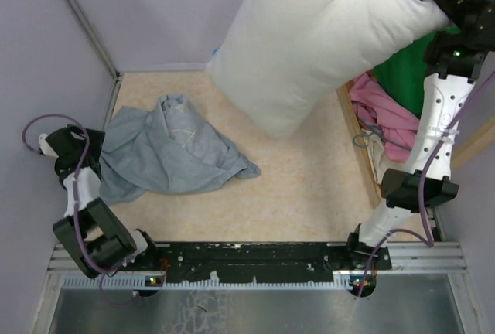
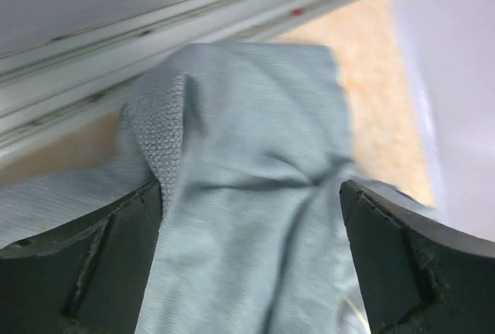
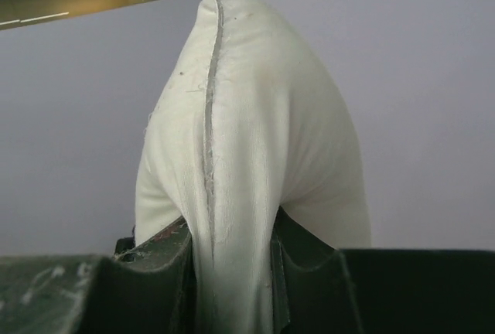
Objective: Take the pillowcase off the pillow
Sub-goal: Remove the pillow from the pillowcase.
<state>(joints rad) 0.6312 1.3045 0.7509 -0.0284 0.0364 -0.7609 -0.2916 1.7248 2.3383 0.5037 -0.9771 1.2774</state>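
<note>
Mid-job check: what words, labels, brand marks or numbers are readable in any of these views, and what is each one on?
No text can be read in any view.
pillowcase: plain cloth, no tag or print showing.
pillow: plain white with only a seam, no label visible.
black base rail: nothing legible on it.

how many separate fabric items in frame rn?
4: white pillow up in the air at upper right; pillowcase crumpled on the table at left; green garment and pink garment piled past the table's right edge. More may be hidden under those.
</note>
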